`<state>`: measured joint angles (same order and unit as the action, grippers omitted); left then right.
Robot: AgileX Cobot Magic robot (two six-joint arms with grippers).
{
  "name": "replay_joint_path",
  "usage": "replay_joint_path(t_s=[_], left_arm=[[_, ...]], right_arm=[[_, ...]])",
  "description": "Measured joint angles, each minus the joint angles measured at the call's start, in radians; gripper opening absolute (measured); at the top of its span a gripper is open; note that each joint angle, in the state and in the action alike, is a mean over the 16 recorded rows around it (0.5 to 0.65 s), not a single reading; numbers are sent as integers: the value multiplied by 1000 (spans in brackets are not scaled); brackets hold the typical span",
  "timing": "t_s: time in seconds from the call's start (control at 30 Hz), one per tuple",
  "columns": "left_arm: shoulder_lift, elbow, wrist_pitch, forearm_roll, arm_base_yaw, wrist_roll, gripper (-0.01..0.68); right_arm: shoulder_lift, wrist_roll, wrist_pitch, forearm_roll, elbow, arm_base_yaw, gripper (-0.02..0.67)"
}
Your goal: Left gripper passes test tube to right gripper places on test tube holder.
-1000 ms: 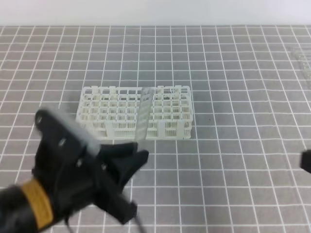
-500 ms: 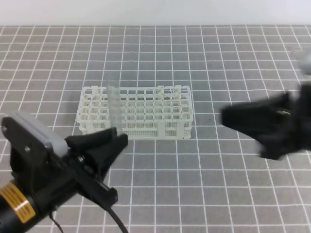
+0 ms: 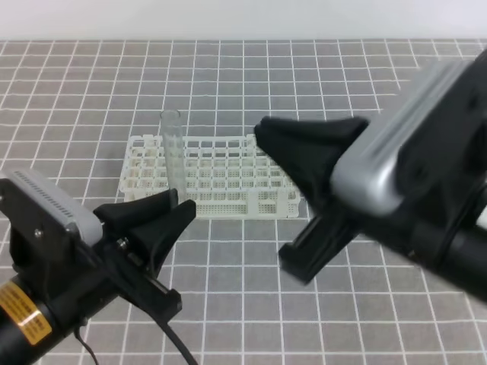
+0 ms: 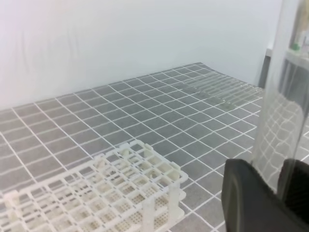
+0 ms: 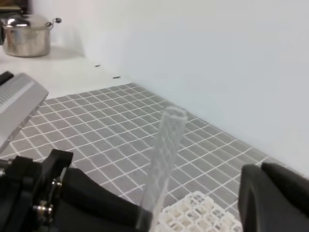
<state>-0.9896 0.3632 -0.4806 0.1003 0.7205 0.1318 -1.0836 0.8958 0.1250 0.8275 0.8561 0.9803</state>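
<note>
the left gripper (image 3: 179,204) sits low on the left of the exterior high view, its black fingers pointing up and to the right and clamped on the lower end of the test tube (image 3: 172,156). the tube stands nearly upright above the fingertips, its open mouth at the top, and from this view it overlaps the left part of the test tube holder (image 3: 259,179) behind it. whether it touches the rack cannot be told from this view; the wrist views show it raised in the air, held only by the left fingers.

in the left wrist view the test tube (image 4: 282,106) fills the right edge, rising out from between the two black fingers (image 4: 251,198), with the holder (image 4: 96,198) down on the gridded mat (image 4: 145,101) well to the left.

the right gripper (image 3: 259,131) reaches in from the right — large and close to the camera — with its dark tip pointing left over the right part of the rack, near the tube but apart from it. its jaws are together, with nothing between them.

the right wrist view shows the tube (image 5: 164,159) tilted slightly, the left gripper (image 5: 87,203) gripping its base, a corner of the rack (image 5: 198,217) below, and one right finger (image 5: 275,198) at the lower right — clear of the glass.
</note>
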Motion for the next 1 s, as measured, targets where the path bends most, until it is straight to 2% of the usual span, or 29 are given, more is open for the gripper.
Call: replay_joint_path(t_s=[0.13,0.23,0.7,1.0], left_arm=[[-8,0,-9,-28,0,-41,45],[-27,0,-30,-50,0,-67,57],[-162,0,-189,-106,0,-107,63],[-178,0,-230,-106,0,-105,51]], right_arm=[[-20,22,118,4,-22,76,-7],[-32,22,173,4,-33,114,27],[-48,26,184,-30,-34,147,362],[-60,-18,195,-36,-13,147,460]])
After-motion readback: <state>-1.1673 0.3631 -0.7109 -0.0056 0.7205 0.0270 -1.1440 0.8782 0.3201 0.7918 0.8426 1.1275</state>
